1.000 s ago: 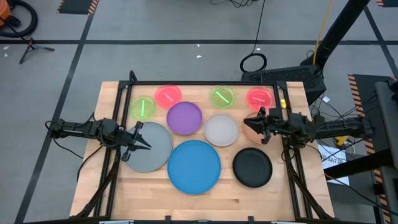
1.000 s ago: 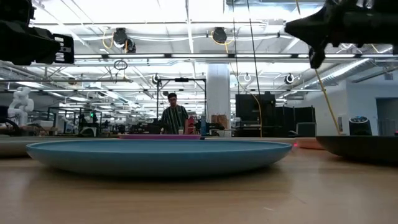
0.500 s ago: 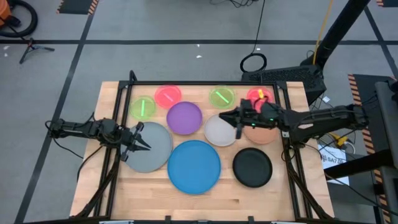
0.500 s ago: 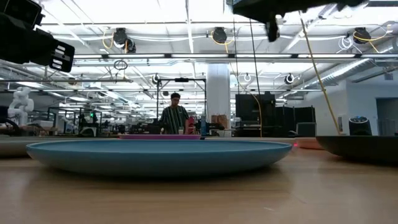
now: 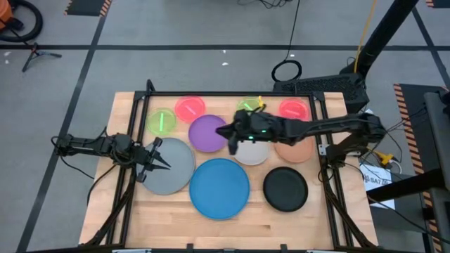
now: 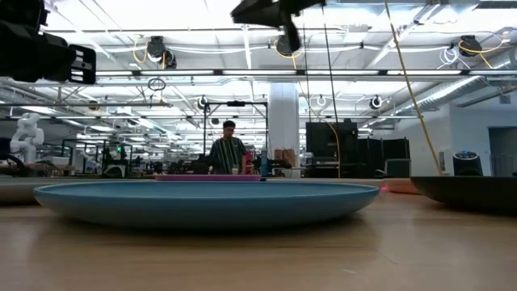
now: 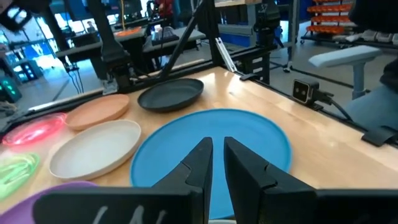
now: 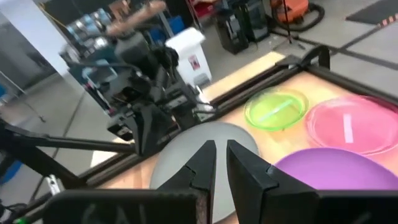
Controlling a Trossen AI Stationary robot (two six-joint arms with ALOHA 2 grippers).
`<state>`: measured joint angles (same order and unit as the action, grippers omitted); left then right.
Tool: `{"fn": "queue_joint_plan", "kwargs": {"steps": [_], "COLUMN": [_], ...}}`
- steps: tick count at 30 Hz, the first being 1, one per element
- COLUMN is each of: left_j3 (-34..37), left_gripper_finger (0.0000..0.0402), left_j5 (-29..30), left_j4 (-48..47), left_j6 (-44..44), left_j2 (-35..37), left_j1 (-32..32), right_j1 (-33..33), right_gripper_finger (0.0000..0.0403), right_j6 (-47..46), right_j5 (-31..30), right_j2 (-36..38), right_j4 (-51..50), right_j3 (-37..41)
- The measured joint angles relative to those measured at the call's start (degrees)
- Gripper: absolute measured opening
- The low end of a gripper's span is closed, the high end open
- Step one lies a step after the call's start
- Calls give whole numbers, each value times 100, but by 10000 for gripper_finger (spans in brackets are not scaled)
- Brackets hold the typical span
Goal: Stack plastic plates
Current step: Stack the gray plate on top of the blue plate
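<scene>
Overhead, right gripper point(image 5: 230, 133), fingers nearly closed and empty, hovers between purple plate point(image 5: 207, 132) and white plate point(image 5: 251, 149).

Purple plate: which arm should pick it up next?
Probably the right. Its gripper hangs at the purple plate's edge, jaws nearly shut and empty. The left gripper sits over the grey plate.
</scene>
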<state>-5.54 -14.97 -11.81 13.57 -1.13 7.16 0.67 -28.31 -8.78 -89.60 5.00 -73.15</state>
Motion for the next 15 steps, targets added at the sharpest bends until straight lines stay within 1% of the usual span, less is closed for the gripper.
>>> {"fn": "queue_joint_plan", "kwargs": {"steps": [6, 12, 15], "left_j3": [0, 0, 0], "left_gripper_finger": [49, 49, 49], "left_j5": [1, 3, 3], "left_j4": [0, -2, 0], "left_j6": [262, 685, 866], "left_j2": [0, 0, 0], "left_j1": [0, 0, 0], "right_j1": [24, 26, 52], "right_gripper_finger": [34, 34, 34], "right_j6": [-417, -628, -641], "right_j5": [4, 41, 411], "right_j2": [-916, -1822, -2278], "right_j4": [-876, -1028, -1051], "right_j3": [-1094, -1948, -2485]}}
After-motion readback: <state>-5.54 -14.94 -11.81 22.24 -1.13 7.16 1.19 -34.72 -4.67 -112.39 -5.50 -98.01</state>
